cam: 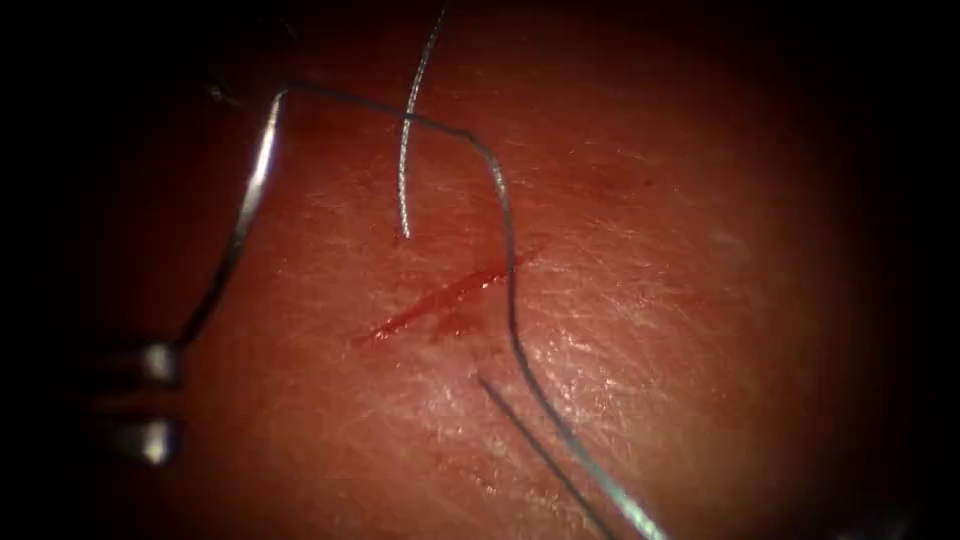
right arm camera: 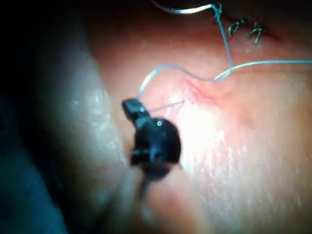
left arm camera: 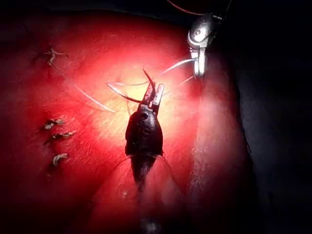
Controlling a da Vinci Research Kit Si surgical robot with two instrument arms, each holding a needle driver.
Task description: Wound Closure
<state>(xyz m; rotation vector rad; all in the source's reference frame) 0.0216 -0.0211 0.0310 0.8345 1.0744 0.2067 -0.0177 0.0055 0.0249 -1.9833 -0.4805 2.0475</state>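
Needle (cam: 245, 210) off to the left of the cut (cam: 440, 300), clear of the tissue (cam: 680, 330), not in it. Its lower end by the left tool (cam: 158, 400), jaws standing apart in the left wrist view. Thread (cam: 510, 300) trailing from the needle's upper end, bending right and down across the cut, then away toward the lower right. Thread going into the skin just above the cut. Right tool (right arm camera: 132, 107) at the tissue's edge, apparently clamped on the thread, though the tip is blurred. Red fluid (cam: 455, 325) pooled along the cut. Older stitches (left arm camera: 56, 131) well apart from both tools.
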